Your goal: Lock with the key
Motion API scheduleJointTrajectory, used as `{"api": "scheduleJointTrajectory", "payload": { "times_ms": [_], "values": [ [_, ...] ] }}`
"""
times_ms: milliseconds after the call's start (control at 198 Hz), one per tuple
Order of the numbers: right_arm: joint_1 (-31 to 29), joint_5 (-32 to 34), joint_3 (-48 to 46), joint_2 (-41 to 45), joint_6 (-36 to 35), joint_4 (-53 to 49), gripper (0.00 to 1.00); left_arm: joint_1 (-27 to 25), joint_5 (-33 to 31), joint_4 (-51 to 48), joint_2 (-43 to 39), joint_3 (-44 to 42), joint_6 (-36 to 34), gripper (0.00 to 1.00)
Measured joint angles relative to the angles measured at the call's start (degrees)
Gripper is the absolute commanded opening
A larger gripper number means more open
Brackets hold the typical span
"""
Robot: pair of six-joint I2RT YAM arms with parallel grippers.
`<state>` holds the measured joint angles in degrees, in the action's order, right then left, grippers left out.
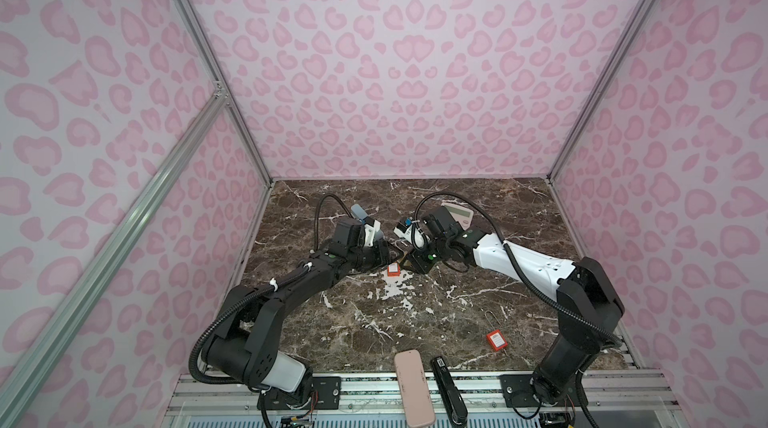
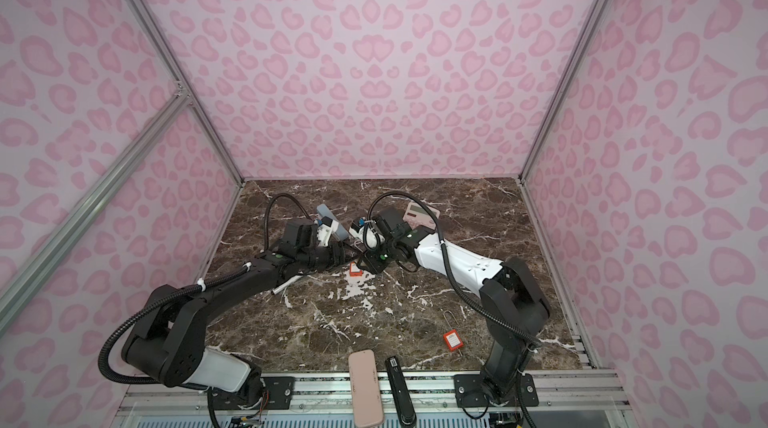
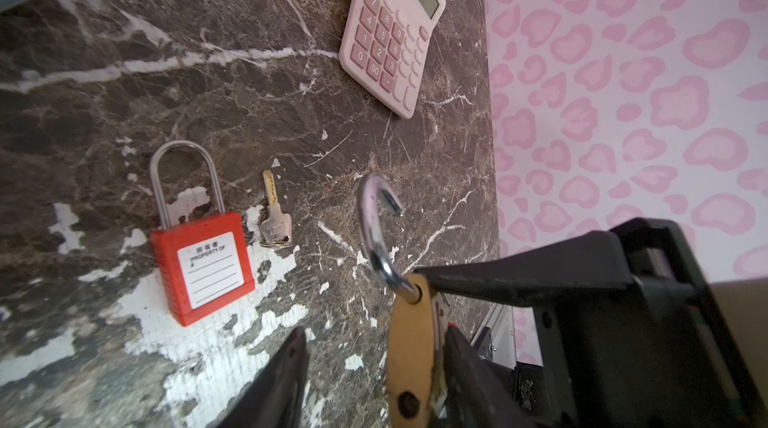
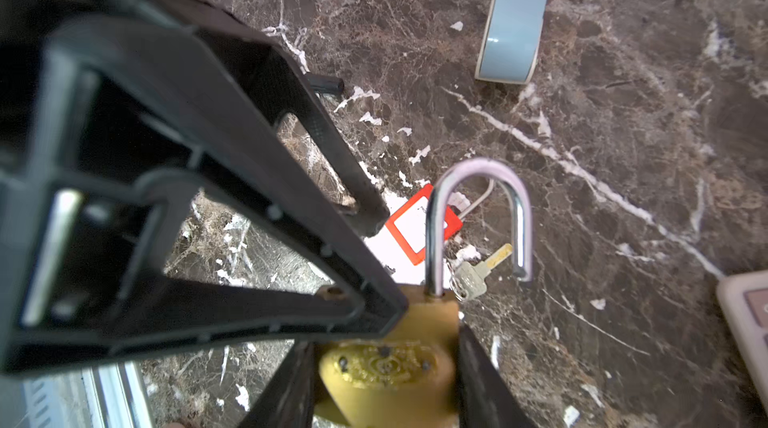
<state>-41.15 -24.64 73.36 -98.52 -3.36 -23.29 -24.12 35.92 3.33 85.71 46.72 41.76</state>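
1. Right gripper: jaws were clamped on the brass padlock, one finger on each narrow side of the body. The lock was held above the bench, mid-bench where the two arms met.
2. Shackle was open: one leg seated in the body, free end hanging clear of it.
3. Left gripper: jaws were partly open, straddling the padlock's flat faces. One finger touched the body; the other showed a visible gap. No grip from that side.
4. Key lay flat on the bench, silver head, brass-coloured blade, small ring at the head. It was not in the lock and not in either set of jaws.
5. Key sat just beside a red padlock, which lay flat, label up, shackle closed. In both top views that red padlock showed just in front of the two grippers.
6. Pink calculator lay further back on the right. A second red padlock lay well apart, near the front right.
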Motion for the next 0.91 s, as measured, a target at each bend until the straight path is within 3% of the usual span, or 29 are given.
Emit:
{"api": "scheduleJointTrajectory", "payload": {
  "times_ms": [283, 672, 748, 808, 910],
  "values": [
    [-0.72, 1.49, -0.52, 0.09, -0.28, 2.05, 0.32, -0.37, 1.18, 2.47, 0.81, 0.76, 0.22, 0.2],
    [-0.57, 2.21, -1.01, 0.09, 0.81, 4.81, 0.32, -0.31, 0.7, 4.04, 1.07, 1.27, 0.9, 0.11],
    [-0.57, 2.19, -1.03, 0.09, 0.83, 4.81, 0.35, -0.28, 0.7, 4.04, 1.09, 1.27, 1.11, 0.1],
    [-0.57, 2.14, -1.18, 0.09, 0.83, 4.96, 0.47, -0.26, 0.72, 4.07, 1.16, 1.27, 1.31, 0.09],
    [-0.57, 2.14, -1.2, 0.09, 0.81, 4.94, 0.56, -0.26, 0.74, 4.07, 1.16, 1.27, 1.73, 0.09]
  ]
}}
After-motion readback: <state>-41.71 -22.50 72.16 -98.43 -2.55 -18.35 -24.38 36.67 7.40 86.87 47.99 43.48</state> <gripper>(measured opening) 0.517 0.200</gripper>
